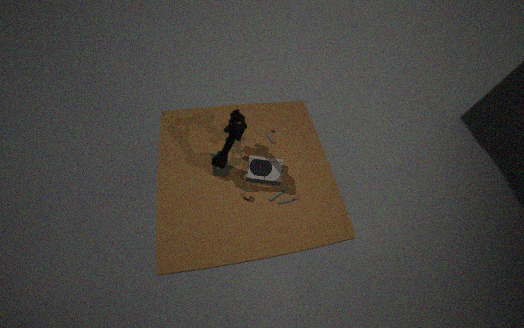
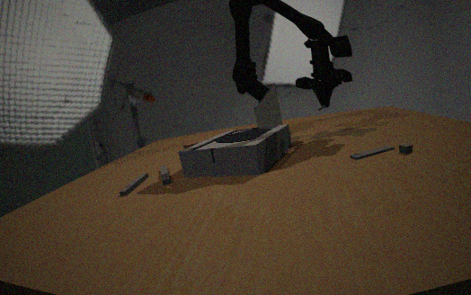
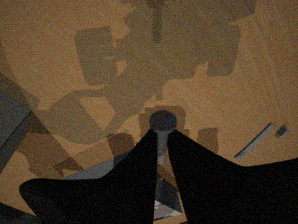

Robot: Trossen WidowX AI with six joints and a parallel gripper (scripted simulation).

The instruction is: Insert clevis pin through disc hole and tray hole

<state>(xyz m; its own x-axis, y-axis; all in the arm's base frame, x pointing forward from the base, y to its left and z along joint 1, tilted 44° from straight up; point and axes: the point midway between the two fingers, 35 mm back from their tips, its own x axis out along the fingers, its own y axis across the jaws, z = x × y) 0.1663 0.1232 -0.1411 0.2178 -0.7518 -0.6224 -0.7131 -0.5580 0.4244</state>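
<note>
The black two-fingered gripper is pinching 1 grey steel clevis pin above the orange-brown tabletop, apart from the rimmed steel tray; grey walls are standing beyond the tray.

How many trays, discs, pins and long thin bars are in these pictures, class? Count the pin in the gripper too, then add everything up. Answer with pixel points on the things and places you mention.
Trays (image 1: pixel 275 174) (image 2: pixel 225 162) (image 3: pixel 92 170): 1
Discs (image 1: pixel 255 170) (image 2: pixel 240 136): 1
Pins (image 2: pixel 322 108) (image 3: pixel 163 121): 1
Bars (image 1: pixel 287 201) (image 2: pixel 134 184) (image 3: pixel 255 141): 3
Total: 6
</note>
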